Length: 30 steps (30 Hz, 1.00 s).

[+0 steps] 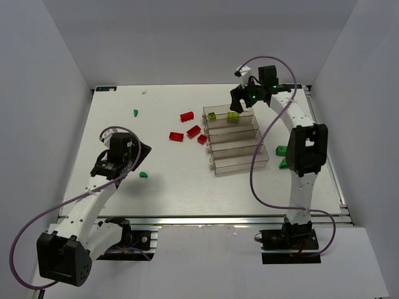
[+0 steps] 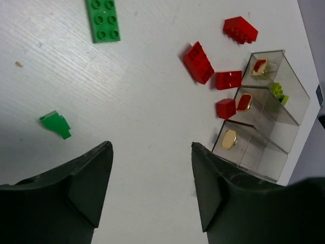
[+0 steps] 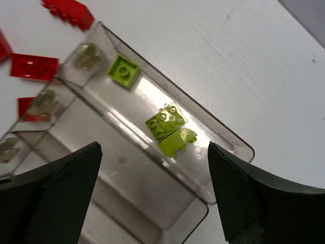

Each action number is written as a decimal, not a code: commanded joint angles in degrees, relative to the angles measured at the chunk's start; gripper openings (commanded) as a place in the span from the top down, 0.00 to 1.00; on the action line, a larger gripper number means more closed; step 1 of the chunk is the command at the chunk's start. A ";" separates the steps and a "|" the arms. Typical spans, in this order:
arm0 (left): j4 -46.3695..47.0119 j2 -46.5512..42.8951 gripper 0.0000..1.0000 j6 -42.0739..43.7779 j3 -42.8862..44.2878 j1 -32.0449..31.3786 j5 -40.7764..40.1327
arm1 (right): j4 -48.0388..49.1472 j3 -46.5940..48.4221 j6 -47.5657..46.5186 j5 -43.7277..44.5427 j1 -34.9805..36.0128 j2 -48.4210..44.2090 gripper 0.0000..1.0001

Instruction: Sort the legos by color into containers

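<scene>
The right gripper (image 3: 152, 147) hung over the farthest tray (image 3: 238, 148) of the containers (image 1: 240, 163), the one nearest the table's (image 1: 156, 205) far edge. Its jaws were spread wide with nothing between them. Three yellow-green bricks (image 3: 166, 121) lay on that tray's floor, two touching each other directly below the jaws and one apart toward the tray's other end. That drop looked complete, so the clean way to finish it was a straight lift until the fingertips cleared the clear wall. Any sideways drag would likely have slid so light a tray. Two green bricks (image 1: 282, 149) near the table's right edge looked like this arm's natural next pick. The left gripper (image 2: 152, 147) hovered well above the table's left half, fingers apart and empty. A small green brick (image 2: 56, 124) lay near it but off to one side, not between the fingers. A good grasp there called for centring over the piece, squaring the jaws to its sides and going down almost to the surface before closing. Four red bricks (image 2: 198, 62) sat clustered just beside the trays' left ends, so any carry to the trays was best kept high above them.
</scene>
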 commanded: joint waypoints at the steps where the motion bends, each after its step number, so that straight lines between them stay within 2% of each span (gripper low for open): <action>1: -4.06 0.57 0.33 -1.17 1.18 1.04 -3.33 | 2.95 -4.22 -1.35 -5.45 -1.23 -11.47 0.11; 2: -4.24 1.88 0.36 -0.12 1.35 1.39 -3.24 | 0.95 -3.63 -2.31 -9.82 -1.76 -12.26 0.13; 3: -4.85 2.85 0.39 0.76 2.22 1.65 -3.07 | -5.42 -2.66 -4.49 -19.26 -2.64 -12.27 0.20; 4: -5.38 3.99 0.42 1.81 3.10 2.27 -2.98 | -7.83 -2.39 -5.82 -23.09 -2.73 -12.53 0.41; 5: -6.08 6.61 0.45 3.73 4.07 2.53 -3.24 | -8.81 -3.52 -6.70 -25.48 -2.74 -14.97 0.54; 6: -7.04 8.03 0.48 4.71 6.08 3.06 -3.41 | -7.43 -8.41 -7.32 -27.68 -2.39 -16.82 0.72; 7: -7.66 9.43 0.48 5.50 7.14 3.41 -3.85 | -6.29 -11.07 -7.41 -28.05 -2.30 -18.41 0.76; 8: -8.45 12.32 0.46 6.64 8.20 3.76 -4.99 | -5.41 -13.18 -7.33 -27.97 -2.21 -21.12 0.76; 9: -8.63 13.83 0.43 7.26 10.21 4.55 -5.00 | -4.35 -16.16 -7.15 -27.53 -2.21 -22.02 0.69; 10: -8.98 15.41 0.33 7.70 11.36 5.08 -5.17 | -4.17 -17.06 -6.37 -26.92 -2.30 -22.64 0.61; 14: -10.83 24.19 0.20 10.07 17.42 6.40 -5.53 | -5.22 -18.82 -5.31 -21.91 -2.30 -24.22 0.34; 15: -11.18 28.22 0.19 10.43 18.83 6.58 -5.09 | -5.31 -19.09 -5.04 -20.07 -2.38 -24.31 0.32; 22: -14.79 44.84 0.12 13.15 31.13 6.67 -5.70 | -4.34 -22.95 -4.43 -19.09 -3.09 -26.77 0.30; 26: -16.36 50.13 0.12 15.09 37.46 6.67 -7.63 | -2.85 -24.88 -2.93 -19.35 -4.14 -27.91 0.30; 30: -16.29 53.21 0.13 16.32 38.97 6.67 -8.86 | -1.88 -26.30 -1.70 -19.79 -5.02 -28.53 0.30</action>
